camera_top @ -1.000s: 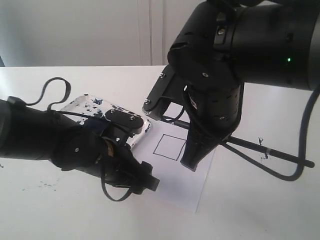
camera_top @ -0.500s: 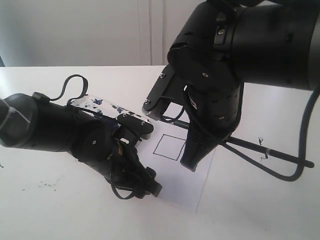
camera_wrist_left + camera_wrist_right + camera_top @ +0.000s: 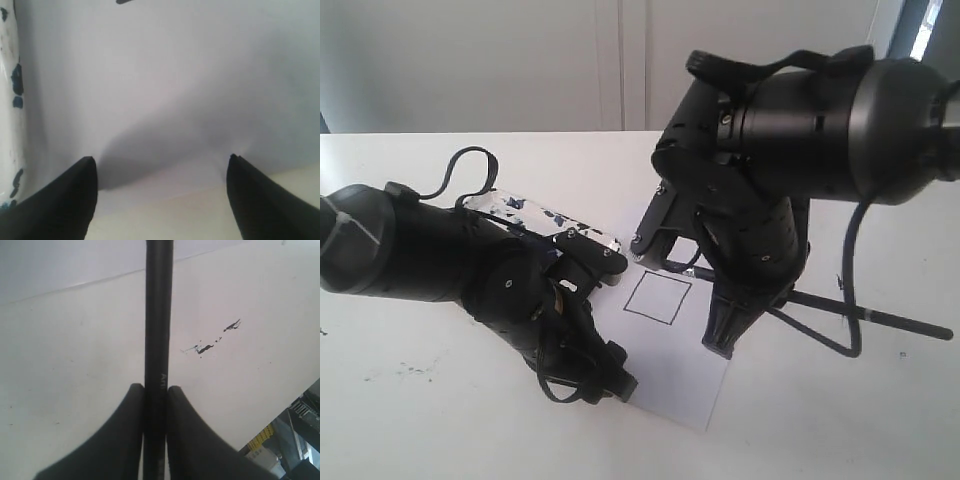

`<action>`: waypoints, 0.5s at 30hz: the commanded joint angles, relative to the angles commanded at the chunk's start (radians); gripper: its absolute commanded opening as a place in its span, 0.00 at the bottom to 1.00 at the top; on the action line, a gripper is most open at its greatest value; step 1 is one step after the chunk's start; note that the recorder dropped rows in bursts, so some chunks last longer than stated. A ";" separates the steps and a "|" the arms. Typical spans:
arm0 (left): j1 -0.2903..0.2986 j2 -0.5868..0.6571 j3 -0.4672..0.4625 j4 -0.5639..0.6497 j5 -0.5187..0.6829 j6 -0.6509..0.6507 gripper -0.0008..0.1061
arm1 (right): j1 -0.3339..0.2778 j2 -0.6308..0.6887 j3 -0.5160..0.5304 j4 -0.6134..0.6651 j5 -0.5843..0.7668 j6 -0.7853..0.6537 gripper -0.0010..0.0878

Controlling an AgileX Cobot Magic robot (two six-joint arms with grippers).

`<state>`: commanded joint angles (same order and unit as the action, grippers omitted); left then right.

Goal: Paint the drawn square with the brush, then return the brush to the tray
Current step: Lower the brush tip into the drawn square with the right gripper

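Brush (image 3: 158, 315) sat pinched between the right jaws, its handle trailing over the worktop (image 3: 880, 400), its tip hidden behind the arm near the drawn square (image 3: 658, 298), whose inside was bare white. A twist in that thin grip could smear paint past the outline. The left jaws stood open, low over the paper sheet (image 3: 670, 372) beside the tray (image 3: 500, 203), crowding the square; a nudge could shift the sheet.

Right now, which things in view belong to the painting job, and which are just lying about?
Job: drawn square, unpainted; brush, clamped in right gripper; tray; paper sheet under open left gripper.
Just there: paint specks on the table.
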<state>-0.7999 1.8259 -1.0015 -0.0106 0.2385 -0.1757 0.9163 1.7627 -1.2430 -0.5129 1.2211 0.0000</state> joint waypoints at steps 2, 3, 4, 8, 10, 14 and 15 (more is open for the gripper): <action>0.000 0.000 0.000 0.000 0.005 -0.002 0.71 | 0.000 0.021 0.000 -0.004 0.000 0.000 0.01; 0.000 0.000 0.000 0.000 0.009 -0.002 0.71 | 0.000 0.024 0.000 -0.004 0.000 0.000 0.01; 0.000 0.000 0.000 0.000 0.012 -0.002 0.71 | 0.000 0.031 0.000 -0.004 0.000 0.000 0.01; 0.000 0.000 0.000 0.000 0.024 -0.002 0.71 | 0.000 0.047 0.000 -0.004 0.000 0.000 0.01; 0.000 0.000 0.000 0.000 0.028 -0.004 0.71 | 0.000 0.056 0.000 -0.002 0.000 0.000 0.01; 0.000 0.000 0.000 0.000 0.049 -0.004 0.71 | 0.000 0.063 0.000 0.007 0.000 0.000 0.01; 0.000 0.000 0.000 0.000 0.056 -0.004 0.71 | 0.000 0.064 0.000 0.009 0.000 0.000 0.01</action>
<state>-0.7999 1.8259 -1.0015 -0.0107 0.2943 -0.1793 0.9163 1.8270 -1.2430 -0.5038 1.2211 0.0000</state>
